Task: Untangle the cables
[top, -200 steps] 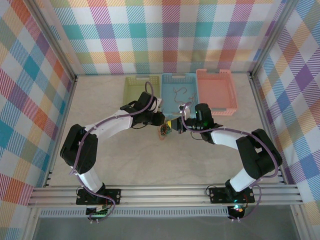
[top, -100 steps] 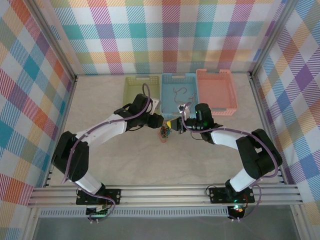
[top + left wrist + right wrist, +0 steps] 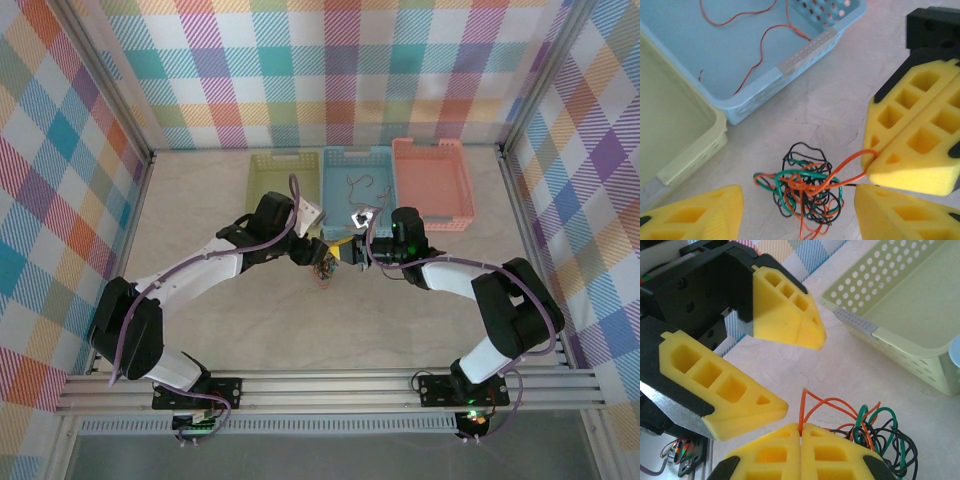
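Looping wire-thin cables (image 3: pixel 804 189), glossy tangle

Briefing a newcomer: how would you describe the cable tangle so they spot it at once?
Find the blue basket, middle of three at the far side of the table. Just in front of it lies the tangle: unlike the basket's loose orange strands, a knotted ball of orange, green and black wires.
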### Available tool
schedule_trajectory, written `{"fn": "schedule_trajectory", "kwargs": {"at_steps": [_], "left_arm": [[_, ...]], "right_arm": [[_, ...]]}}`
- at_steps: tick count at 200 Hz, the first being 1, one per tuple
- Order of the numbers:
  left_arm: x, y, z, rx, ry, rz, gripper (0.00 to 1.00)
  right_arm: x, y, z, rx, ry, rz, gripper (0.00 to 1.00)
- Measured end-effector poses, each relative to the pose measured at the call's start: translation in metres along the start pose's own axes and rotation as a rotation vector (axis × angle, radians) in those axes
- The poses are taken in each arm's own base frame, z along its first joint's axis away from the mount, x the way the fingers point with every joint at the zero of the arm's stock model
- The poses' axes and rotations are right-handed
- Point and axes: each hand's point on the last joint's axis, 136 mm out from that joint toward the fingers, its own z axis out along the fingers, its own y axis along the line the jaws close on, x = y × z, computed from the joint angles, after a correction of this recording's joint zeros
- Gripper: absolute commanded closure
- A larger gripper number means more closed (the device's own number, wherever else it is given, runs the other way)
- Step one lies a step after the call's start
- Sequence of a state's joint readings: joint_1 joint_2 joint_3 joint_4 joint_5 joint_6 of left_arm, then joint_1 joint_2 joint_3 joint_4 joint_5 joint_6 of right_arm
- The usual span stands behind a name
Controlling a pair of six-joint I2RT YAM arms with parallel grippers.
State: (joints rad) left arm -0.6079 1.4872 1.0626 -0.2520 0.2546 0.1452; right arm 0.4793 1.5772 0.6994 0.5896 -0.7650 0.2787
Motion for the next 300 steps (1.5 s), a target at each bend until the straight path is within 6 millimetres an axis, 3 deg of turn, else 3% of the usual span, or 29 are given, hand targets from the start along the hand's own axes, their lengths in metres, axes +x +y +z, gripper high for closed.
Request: {"fn": "schedule_trajectory", "kwargs": {"at_steps": [97,172,205,247,300], "left_arm": [[-0.004,-0.01,0.001,0.058,-0.017,0.034,0.6],[0.002,-0.008,0.008,0.06,0.004,0.027,0.63],[0.004,-0.007,0.011,0.06,0.012,0.022,0.73],[-0.001,-0.008,0.011,0.062,-0.006,-0.003,1.0],[0.003,-0.008,0.014,0.067,-0.017,-0.035,1.0]], "right_arm": [[-0.002,0.003,0.0,-0.017,-0.006,-0.02,1.0],[-0.002,0.003,0.0,-0.017,-0.005,-0.02,1.0],[-0.002,0.003,0.0,-0.017,-0.005,-0.02,1.0],[-0.002,0.003,0.0,-0.017,-0.006,-0.02,1.0],[-0.002,0.003,0.0,-0.016,-0.006,-0.02,1.0]]}}
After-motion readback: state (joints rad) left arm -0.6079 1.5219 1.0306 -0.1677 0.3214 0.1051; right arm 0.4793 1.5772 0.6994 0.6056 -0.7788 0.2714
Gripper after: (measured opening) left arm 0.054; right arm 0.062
